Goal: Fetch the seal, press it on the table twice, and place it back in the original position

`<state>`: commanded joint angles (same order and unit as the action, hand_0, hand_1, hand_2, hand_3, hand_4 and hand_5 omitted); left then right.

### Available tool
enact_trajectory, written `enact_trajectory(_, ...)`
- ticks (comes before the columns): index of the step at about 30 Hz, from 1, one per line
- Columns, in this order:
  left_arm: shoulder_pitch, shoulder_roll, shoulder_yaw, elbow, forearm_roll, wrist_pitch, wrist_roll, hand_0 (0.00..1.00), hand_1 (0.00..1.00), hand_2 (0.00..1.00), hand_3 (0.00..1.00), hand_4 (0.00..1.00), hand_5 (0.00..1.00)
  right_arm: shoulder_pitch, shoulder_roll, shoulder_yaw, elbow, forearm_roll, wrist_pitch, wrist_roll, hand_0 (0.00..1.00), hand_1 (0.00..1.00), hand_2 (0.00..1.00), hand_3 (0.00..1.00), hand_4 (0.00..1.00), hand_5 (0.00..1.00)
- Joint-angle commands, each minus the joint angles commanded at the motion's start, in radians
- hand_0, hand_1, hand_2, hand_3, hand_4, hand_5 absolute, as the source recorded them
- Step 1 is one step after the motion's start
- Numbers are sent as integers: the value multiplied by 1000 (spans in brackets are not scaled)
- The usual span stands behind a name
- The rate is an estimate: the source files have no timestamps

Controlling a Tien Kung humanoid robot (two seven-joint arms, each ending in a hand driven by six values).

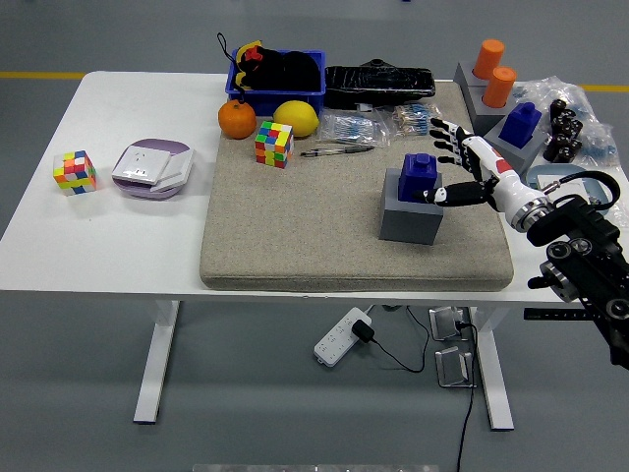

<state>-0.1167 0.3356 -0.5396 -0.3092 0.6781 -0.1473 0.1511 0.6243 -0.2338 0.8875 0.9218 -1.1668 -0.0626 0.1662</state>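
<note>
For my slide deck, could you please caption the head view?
Right hand, fingers spread, reaches beside the blue seal on its grey base.

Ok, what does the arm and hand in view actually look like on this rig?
Only the right hand shows: white shell along its back with a small red mark, black fingers banded white at the joints. A silver ring sits at the wrist, then a bulky black forearm of round joint housings. A black cable loops over the arm.

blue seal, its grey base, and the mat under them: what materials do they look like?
Blue seal: looks like matte moulded plastic, with an even colour and crisp block edges. Grey base: probably plastic too, with flat dull faces; painted metal can't be ruled out. Mat: felt or woven fabric, speckled beige with soft rounded edges.
</note>
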Motion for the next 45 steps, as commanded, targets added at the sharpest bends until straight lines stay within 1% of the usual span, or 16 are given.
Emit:
enact_trajectory(8, 1, -1, 5, 1, -2, -1, 0, 820, 797, 765, 814, 767, 284, 4, 11, -18, -13, 6, -22, 16, 849, 908, 925, 971, 998, 2)
enact_trajectory(9, 0, -1, 5, 0, -2, -1, 0, 820, 799, 765, 815, 767, 283, 4, 14, -22, -16, 7, -25, 18, 844, 880, 895, 958, 998, 2)
enact_trajectory(14, -1, 0, 7, 0, -1, -1, 0, 820, 799, 765, 815, 767, 283, 8, 24, -37, -27, 13, -38, 32, 844, 880, 895, 958, 998, 2)
enact_trajectory(15, 0, 0, 8, 0, -2, -1, 0, 820, 798, 765, 814, 768, 284, 9, 25, -40, -29, 14, -42, 35, 835, 862, 871, 928, 998, 2)
enact_trajectory(20, -1, 2, 11, -1, -2, -1, 1, 820, 798, 765, 814, 768, 284, 13, 31, -54, -36, 19, -54, 47, 835, 862, 871, 928, 998, 2)
enact_trajectory(21, -2, 2, 11, -1, -2, -1, 1, 820, 799, 765, 815, 768, 284, 13, 32, -56, -38, 20, -55, 49, 822, 838, 837, 896, 908, 2)
enact_trajectory(32, -5, 6, 19, -2, -2, -2, 1, 820, 797, 765, 815, 768, 283, 20, 39, -86, -56, 35, -81, 65, 815, 826, 820, 877, 895, 2)
enact_trajectory(33, -5, 6, 20, -2, -2, -2, 1, 820, 798, 765, 814, 768, 283, 21, 40, -90, -58, 35, -84, 67, 791, 799, 788, 838, 857, 2)
enact_trajectory(38, -5, 6, 22, -2, -1, -2, 0, 820, 798, 765, 814, 768, 283, 24, 41, -106, -64, 37, -89, 68, 791, 799, 788, 838, 857, 2)
enact_trajectory(39, -5, 6, 22, -2, -1, -2, 0, 819, 796, 765, 814, 769, 284, 24, 41, -109, -65, 39, -90, 69, 784, 775, 766, 819, 836, 2)
enact_trajectory(44, -4, 5, 22, -2, -1, -2, 0, 819, 796, 765, 814, 769, 284, 26, 41, -120, -71, 44, -103, 75, 784, 775, 766, 819, 836, 2)
enact_trajectory(45, -4, 5, 22, -2, -1, -2, 0, 819, 799, 765, 814, 769, 284, 27, 41, -123, -72, 44, -107, 77, 769, 740, 722, 785, 796, 2)
